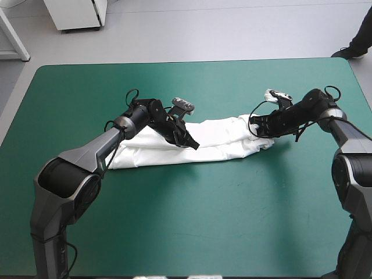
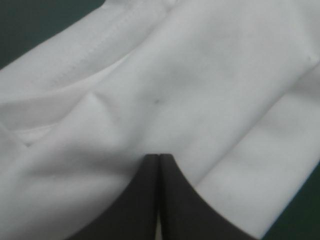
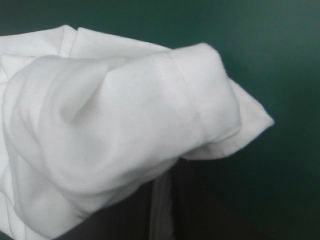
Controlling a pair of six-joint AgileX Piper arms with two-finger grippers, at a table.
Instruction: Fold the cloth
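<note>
Across the middle of the teal-green cover [image 1: 192, 221], a shade toward 12 o'clock, the T-shirt [image 1: 224, 135] lies as a long folded band. Its long axis runs from about 8 o'clock to 2 o'clock, close to 9 to 3, with the hemmed end [image 3: 215, 125] pointing to the 2 o'clock side. The left gripper [image 1: 193, 144] sits on the band's middle, its black fingers pressed together in one arch with no creases drawn to the tip, so it looks to be empty, just over or touching the top layer. The right gripper [image 1: 257, 132] is at the 2 o'clock end, its fingers nearly together with a strip of white between them and cloth draped over them. Held at the 2 o'clock end only, the band seems set for folding that end toward 8 o'clock.
</note>
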